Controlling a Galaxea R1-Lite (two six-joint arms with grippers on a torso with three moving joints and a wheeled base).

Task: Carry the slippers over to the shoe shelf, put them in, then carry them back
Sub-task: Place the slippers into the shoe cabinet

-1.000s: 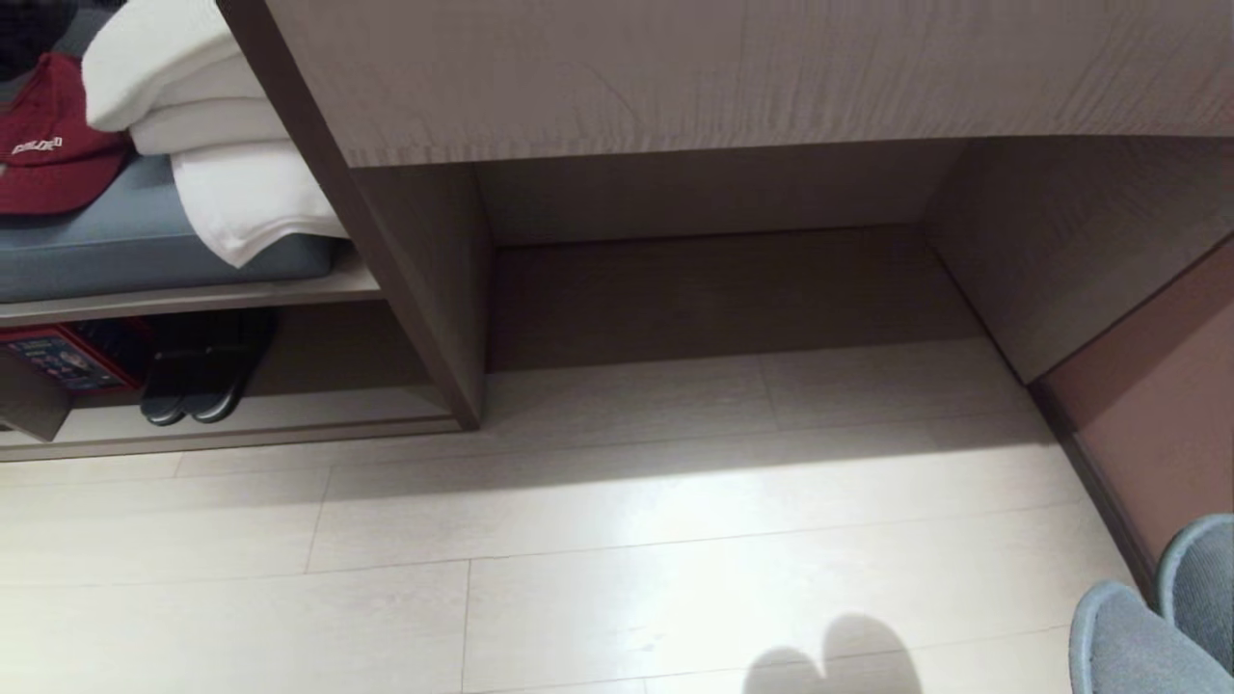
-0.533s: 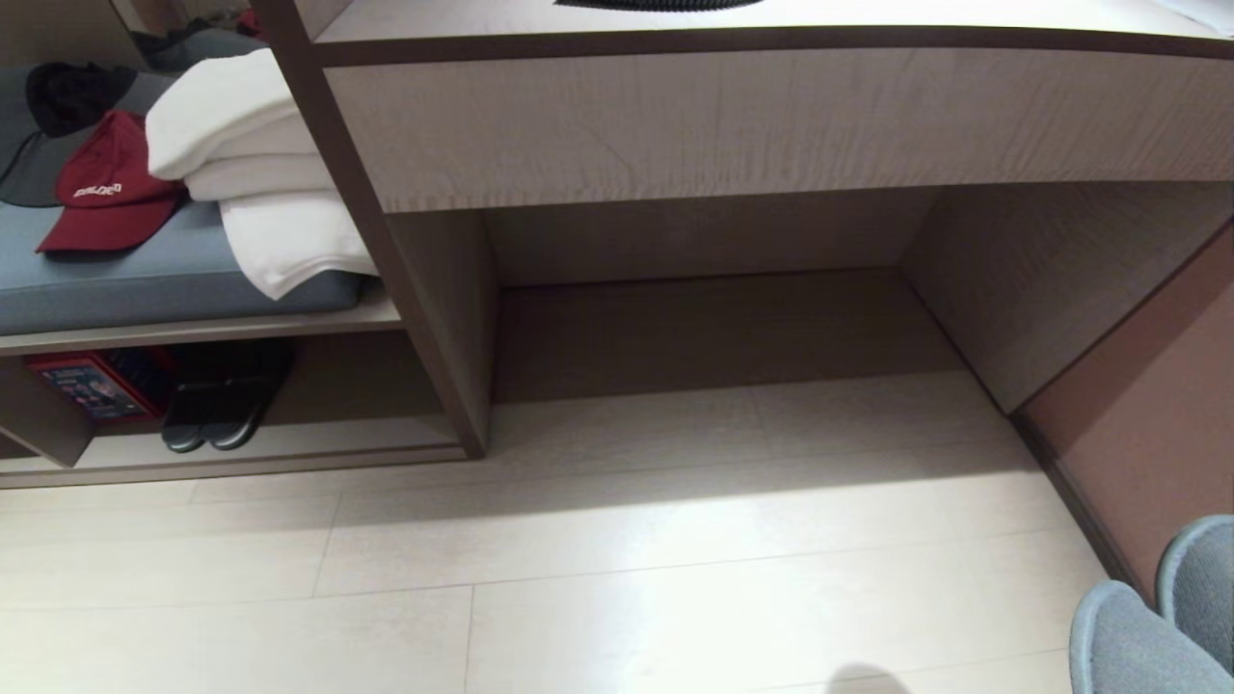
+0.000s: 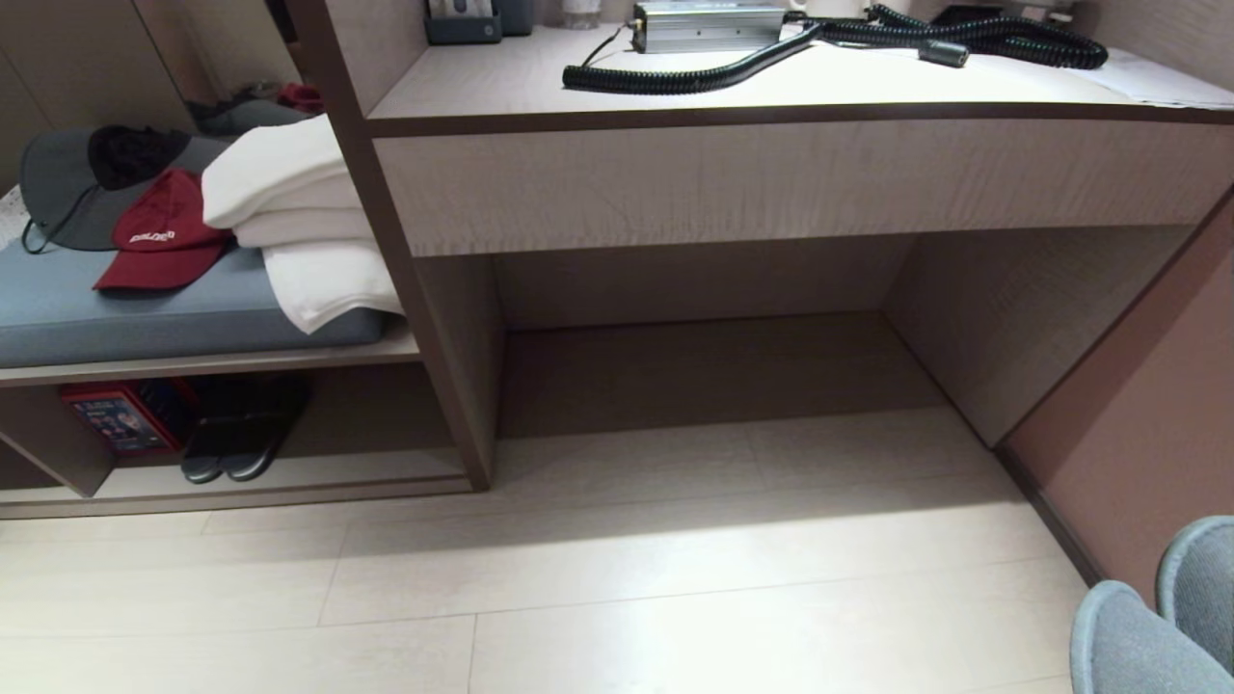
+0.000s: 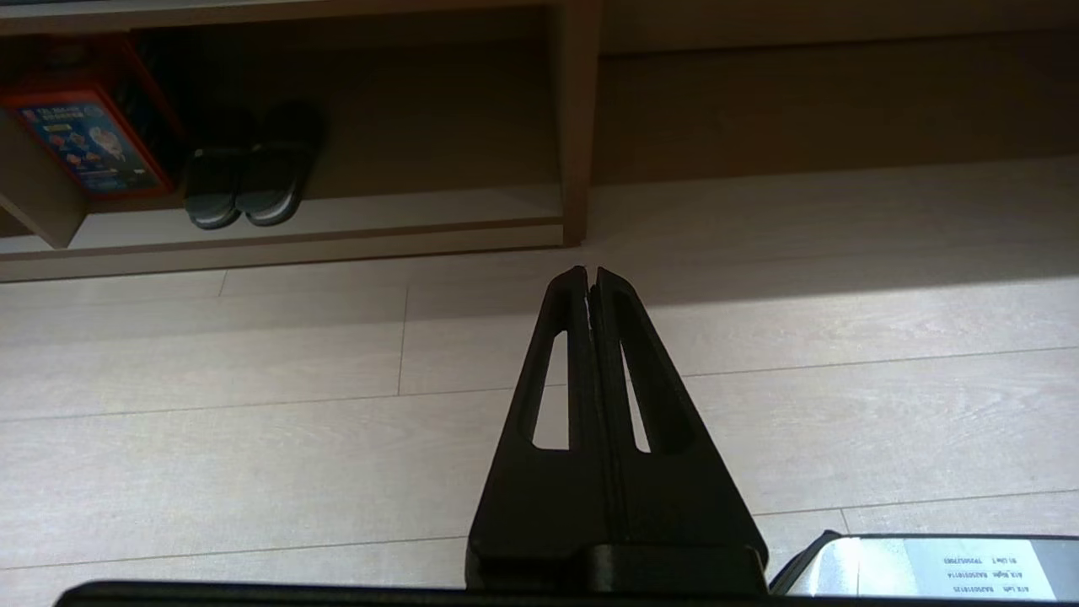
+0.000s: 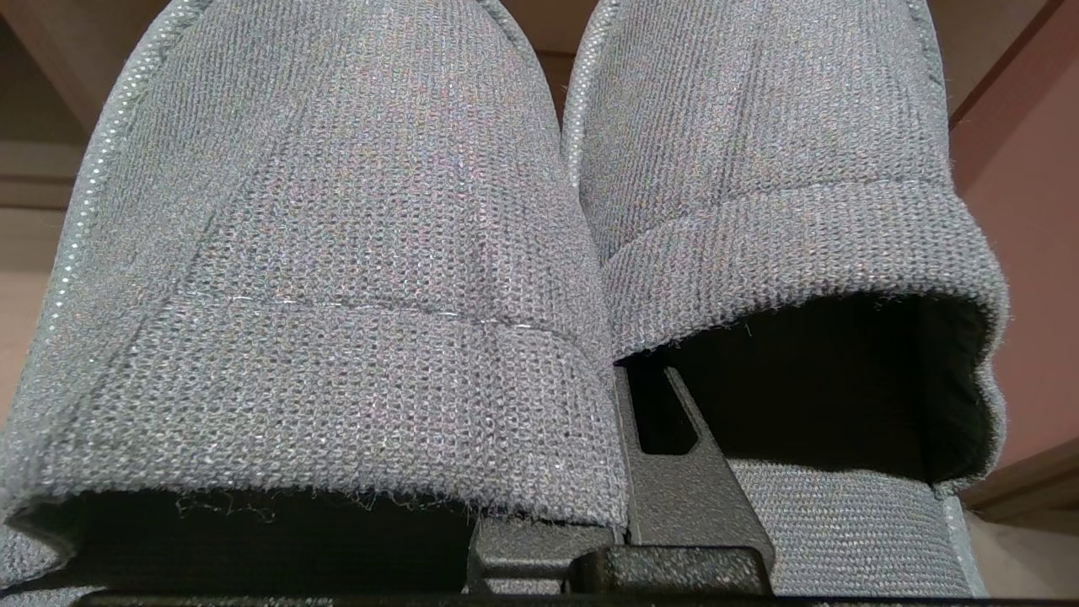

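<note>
- Your right gripper (image 5: 620,472) has its jaws clamped on the slippers (image 5: 539,253), one finger inside each, toes pointing ahead.
- Your left gripper (image 4: 590,282) is closed on nothing above the floor (image 4: 253,421).
- Beyond it stands the shoe shelf (image 4: 573,118), holding dark slippers (image 4: 244,181).

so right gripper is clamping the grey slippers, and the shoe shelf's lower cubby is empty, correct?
Not empty. The head view shows a dark pair of slippers and a red box already in the lower cubby of the shoe shelf. The rest holds: in the right wrist view, the right gripper is shut on the grey slippers.
</note>
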